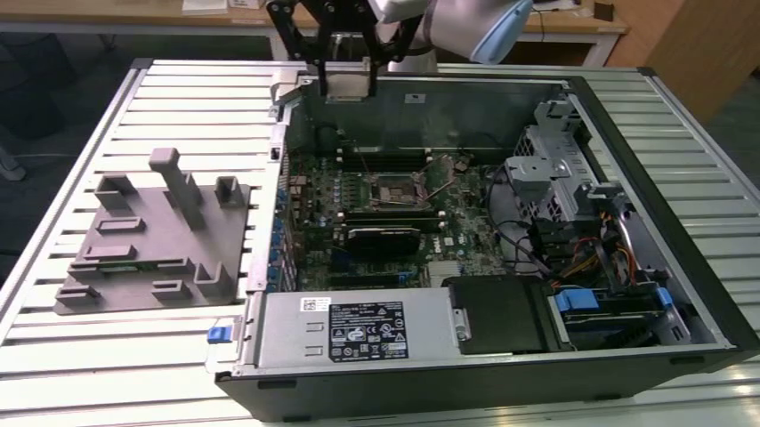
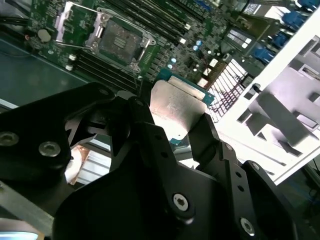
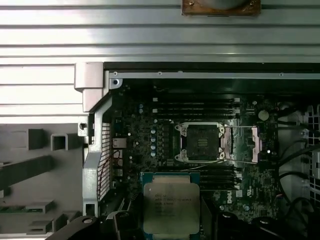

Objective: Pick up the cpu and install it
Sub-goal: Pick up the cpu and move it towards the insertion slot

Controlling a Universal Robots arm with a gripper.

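Pale metal table, ribbed in long slats, fills the exterior view edge to edge. On it lies a large black sheet-metal computer case with its side off, taking up the centre and the exterior view's right. Inside the case is a green motherboard, matte and densely studded. A silver boxy power supply sits along the case's lower edge, and a tangle of coloured cables shows at lower right. A grey plastic fixture block with upright posts and rectangular pockets rests on the table at the exterior view's left, just beside the case and apart from it. The dark square socket sits mid-board; in both wrist views its metal retention frame stands swung open beside it and the seat is bare. The black two-finger gripper, at upper centre of the exterior view, hangs above the case's far wall. Its fingers are closed narrowly on opposite edges of the cpu, a small flat square chip with a shiny silver-grey top and thin green rim. The cpu is held in the air, clear of the board and well apart from the socket.
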